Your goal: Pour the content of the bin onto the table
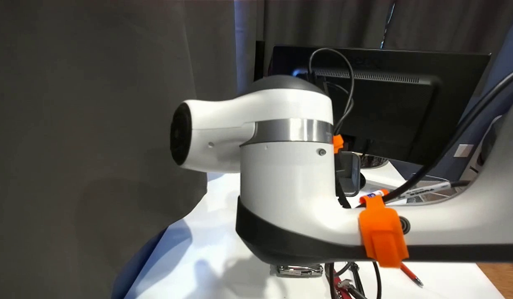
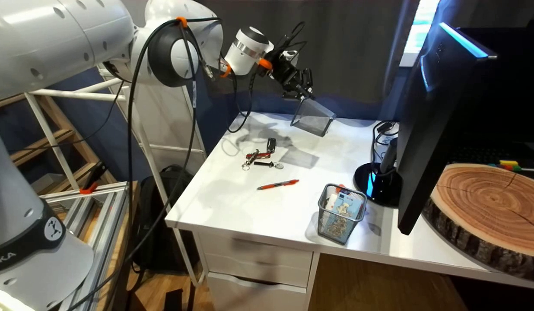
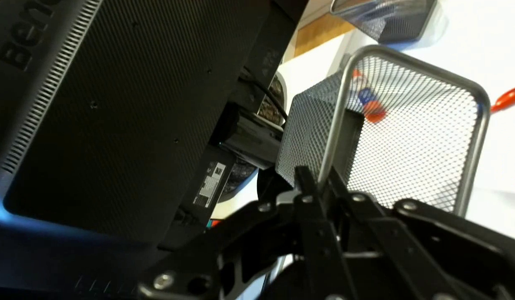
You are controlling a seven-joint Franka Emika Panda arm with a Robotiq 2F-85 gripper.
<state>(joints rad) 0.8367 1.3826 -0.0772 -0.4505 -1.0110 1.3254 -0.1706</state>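
The black wire-mesh bin (image 2: 312, 116) is held tilted in the air above the far part of the white table (image 2: 232, 207). My gripper (image 2: 304, 92) is shut on its rim. In the wrist view the gripper (image 3: 320, 179) pinches the rim of the bin (image 3: 411, 137), whose inside looks empty. In an exterior view the bin (image 1: 350, 182) is partly behind the arm, which hides the gripper. On the table lie the red pen (image 2: 278, 185), the small black oblong item (image 2: 271, 145) and the red-and-black tool (image 2: 258, 155). The pen (image 3: 507, 98) also shows in the wrist view.
A greyer mesh bin (image 2: 341, 218) with cards stands near the table's front edge. A monitor (image 2: 444, 129) and a round wood slab (image 2: 491, 216) stand beside it. A black item with a ring (image 2: 265, 164) lies by the tool. An orange-and-blue stick (image 3: 369, 100) shows through the mesh.
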